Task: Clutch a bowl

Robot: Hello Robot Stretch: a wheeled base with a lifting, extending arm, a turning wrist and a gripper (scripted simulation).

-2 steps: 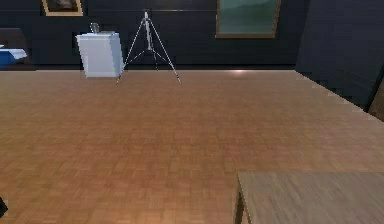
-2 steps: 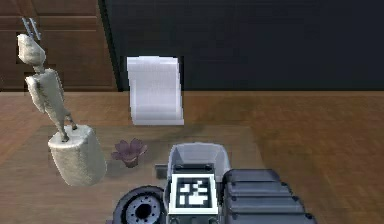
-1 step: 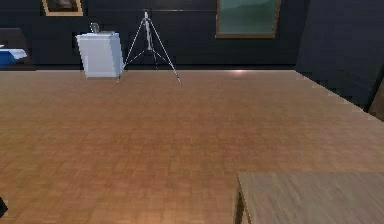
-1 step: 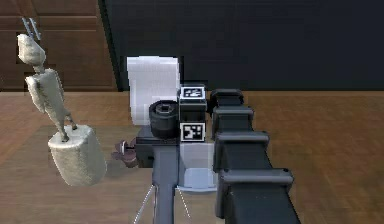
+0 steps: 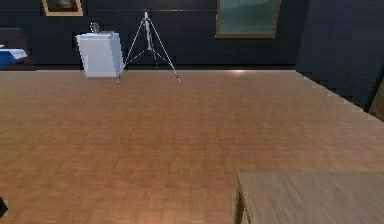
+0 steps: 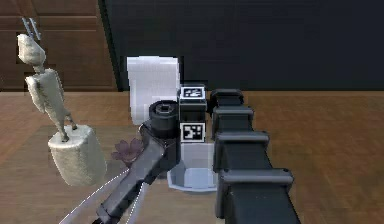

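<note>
— Big wooden counter [image 6: 320, 110] out on the arm's side. Is the bowl on it?

— I judge so. The dark arm [image 6: 245, 150] stretches across the counter. At its far end a white rounded thing [image 6: 153, 82] stands upright against the dark wall. That is not the bowl, though.

— And the statue?

— The statue [image 6: 45, 95] stands on a pale block toward the arm side view's left, apart from the white thing.

— Something pale lies under the arm too.

— Yes, a pale shallow shape [image 6: 195, 178], just below the marker squares [image 6: 192, 95]. That is the bowl.

— So which way does the bowl lie from the pincer?

— That's what the next move turns on. The pincer [image 6: 112, 200] runs its fingers [image 6: 135, 185] down toward the arm side view's lower left. The bowl sits beside the pincer's dark body, farther right in that view. So the fingers point away from it, and I'd expect the wrist to have to turn first.

— Is the pincer wide, narrow, or holding something?

— I cannot tell. Things stand on the counter right behind it, so I can't say whether it holds anything either.

— Is anything inside the white thing?

— Its inside is hidden. A small purplish thing [image 6: 128, 152] lies just beside the pincer's body. I can't make out what it is.
</note>
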